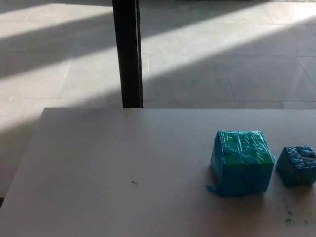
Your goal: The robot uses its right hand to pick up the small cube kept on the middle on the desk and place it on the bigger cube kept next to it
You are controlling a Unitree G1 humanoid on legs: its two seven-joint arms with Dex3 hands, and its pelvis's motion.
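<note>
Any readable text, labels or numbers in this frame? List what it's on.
None readable.
Bigger cube: blue-green tape wrap, no print visible.
Small cube: same wrap, no print visible.
Desk: green smudges near the right front edge, not characters.

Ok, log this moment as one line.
hands: none in view | small cube: on desk, right of big cube | stacking: not done

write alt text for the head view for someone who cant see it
Two blue tape-wrapped cubes sit apart on a pale desk: a bigger cube with a greenish top and, to its right, a small cube near the picture's edge. No robot hand shows. A dark post stands on the sunlit tiled floor beyond.
</note>
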